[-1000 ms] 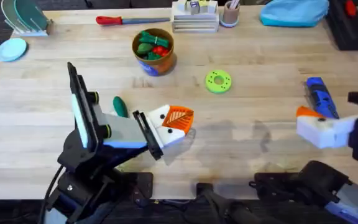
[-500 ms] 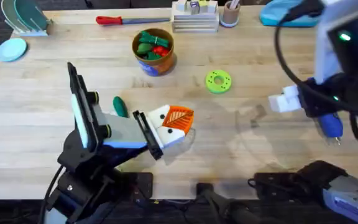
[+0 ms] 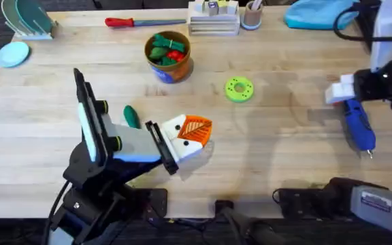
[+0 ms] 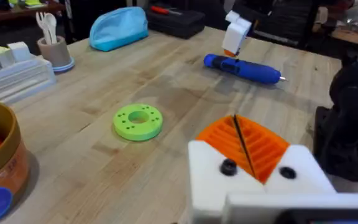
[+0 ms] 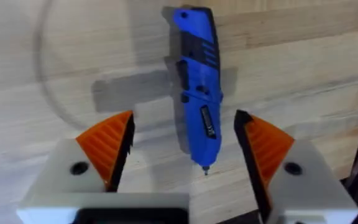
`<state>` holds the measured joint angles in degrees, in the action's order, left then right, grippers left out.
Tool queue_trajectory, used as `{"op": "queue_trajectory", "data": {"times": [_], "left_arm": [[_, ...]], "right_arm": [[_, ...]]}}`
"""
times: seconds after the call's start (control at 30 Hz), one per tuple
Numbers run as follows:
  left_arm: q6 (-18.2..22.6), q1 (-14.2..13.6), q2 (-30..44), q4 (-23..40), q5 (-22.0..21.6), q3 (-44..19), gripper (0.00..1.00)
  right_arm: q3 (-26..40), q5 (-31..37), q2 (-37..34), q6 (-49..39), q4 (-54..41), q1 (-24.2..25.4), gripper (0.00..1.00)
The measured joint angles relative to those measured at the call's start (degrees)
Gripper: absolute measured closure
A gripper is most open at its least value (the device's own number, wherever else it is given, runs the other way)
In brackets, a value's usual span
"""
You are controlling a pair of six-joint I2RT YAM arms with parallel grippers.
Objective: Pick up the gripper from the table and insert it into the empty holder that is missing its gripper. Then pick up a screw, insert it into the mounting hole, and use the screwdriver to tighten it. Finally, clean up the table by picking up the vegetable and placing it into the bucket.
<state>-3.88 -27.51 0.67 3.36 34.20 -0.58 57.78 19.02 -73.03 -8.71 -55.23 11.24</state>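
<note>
Since a moment ago the right tool (image 5: 182,155) has swung back over the screwdriver (image 5: 199,87). Its jaws gape wide, empty, straddling the blue body lying flat on the table (image 5: 61,56); lower squarely before closing.

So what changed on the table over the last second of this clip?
The right gripper moved from the table's near right edge up over the screwdriver and now hangs above it, fingers open to either side, not gripping. The screwdriver itself lies where it was a second ago. The left gripper, the vegetable, the bucket and the green disc stayed put.
</note>
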Motion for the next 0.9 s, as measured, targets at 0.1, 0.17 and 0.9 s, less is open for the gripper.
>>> {"op": "queue_trajectory", "data": {"times": [0.1, 0.17, 0.9], "left_arm": [[0.0, 0.0, 0.0, 0.0, -0.1, 0.0, 0.996], [0.0, 0.0, 0.0, 0.0, -0.1, 0.0, 0.996], [0.0, 0.0, 0.0, 0.0, -0.1, 0.0, 0.996]], "right_arm": [[0.0, -2.4, -1.9, -6.0, 1.5, 4.5, 0.031], [0.0, -3.2, -3.3, -9.1, 3.3, 6.9, 0.031], [0.0, -18.9, -20.7, -29.3, 13.6, 18.2, 0.031]]}}
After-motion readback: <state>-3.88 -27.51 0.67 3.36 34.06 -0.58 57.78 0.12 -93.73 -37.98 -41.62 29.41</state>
